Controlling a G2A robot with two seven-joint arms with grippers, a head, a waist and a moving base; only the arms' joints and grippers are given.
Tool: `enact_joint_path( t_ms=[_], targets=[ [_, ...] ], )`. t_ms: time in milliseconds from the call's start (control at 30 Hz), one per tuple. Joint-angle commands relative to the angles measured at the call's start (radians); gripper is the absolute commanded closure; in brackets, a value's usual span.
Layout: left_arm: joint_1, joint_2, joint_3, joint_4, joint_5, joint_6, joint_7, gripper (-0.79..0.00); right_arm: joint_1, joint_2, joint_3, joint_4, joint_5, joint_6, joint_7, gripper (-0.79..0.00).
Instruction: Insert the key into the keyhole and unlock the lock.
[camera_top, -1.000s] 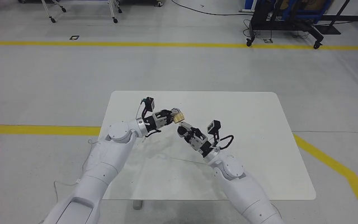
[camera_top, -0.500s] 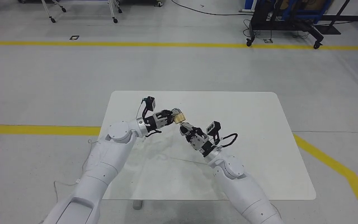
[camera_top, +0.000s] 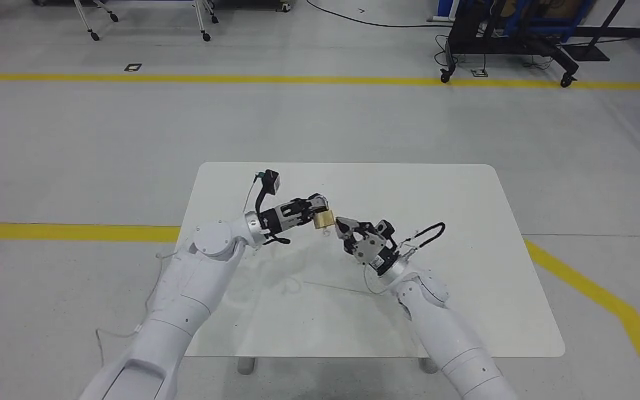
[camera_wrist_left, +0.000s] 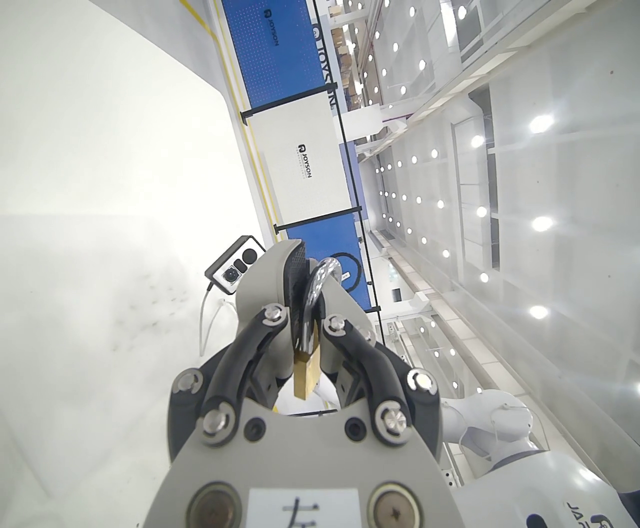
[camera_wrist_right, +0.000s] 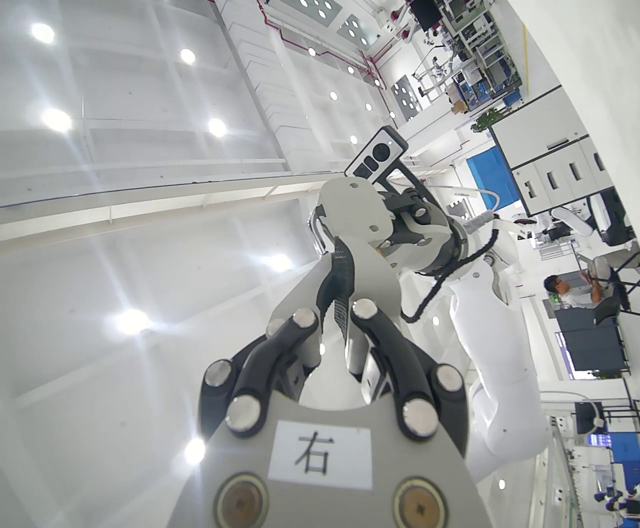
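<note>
Here, the left hand is closed on the lock. Its two fingers clamp the silver shackle from both sides, and it stands up between the fingertips. In the top view the lock is held above the white bench, at about 10 o'clock from the bench's middle. The left hand is at its 9 o'clock side. The right hand is just beside the lock at roughly 4 o'clock, with its fingertips pointing toward the brass body. I cannot tell whether they touch it. In the right wrist view the right hand has its fingers drawn together with no gap showing. I cannot tell what, if anything, they pinch.
</note>
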Motion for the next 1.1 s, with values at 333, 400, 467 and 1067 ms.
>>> enact_joint_path(
  t_ms=[333, 400, 467, 1067],
  targets=[
    [0.021, 0.003, -0.006, -0.029, 0.020, 0.018, 0.054, 0.000, -0.062, 0.015, 0.023, -0.083, -0.186, -0.156, -0.046, -0.342],
    [0.023, 0.004, -0.006, -0.033, 0.023, 0.018, 0.060, 0.000, -0.079, 0.016, 0.012, -0.105, -0.253, -0.193, -0.069, -0.342],
    [0.025, 0.004, -0.007, -0.036, 0.024, 0.019, 0.063, 0.000, -0.091, 0.015, -0.006, -0.121, -0.309, -0.223, -0.105, -0.345],
    [0.028, 0.007, -0.013, -0.053, 0.025, 0.021, 0.058, 0.000, -0.071, 0.001, -0.048, -0.109, -0.310, -0.249, -0.175, -0.175]
  ],
)
